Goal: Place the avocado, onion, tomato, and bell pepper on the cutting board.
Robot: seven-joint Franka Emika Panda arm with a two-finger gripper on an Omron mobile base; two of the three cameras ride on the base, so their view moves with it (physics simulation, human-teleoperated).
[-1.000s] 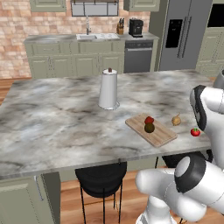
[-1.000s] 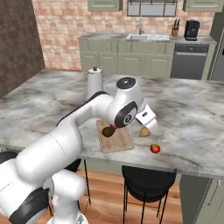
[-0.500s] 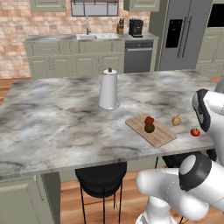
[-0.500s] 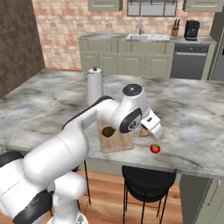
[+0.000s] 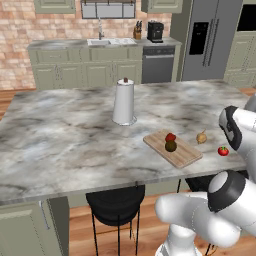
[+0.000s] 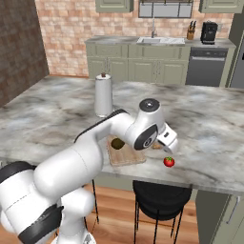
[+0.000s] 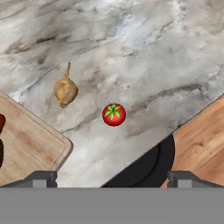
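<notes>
The white arm (image 6: 95, 147) is rising from the base at about seven o'clock in the right base view and reaching toward two o'clock, its dark-jointed wrist (image 6: 147, 131) bending over so the hand is pointing down. In the left base view the forearm (image 5: 240, 132) is showing at three o'clock, above a rounded elbow joint (image 5: 227, 192) at five o'clock. The gripper (image 7: 112, 177) is hanging with its jaws spread wide, the two dark fingertips (image 7: 41, 178) sitting far apart and holding nothing.
</notes>
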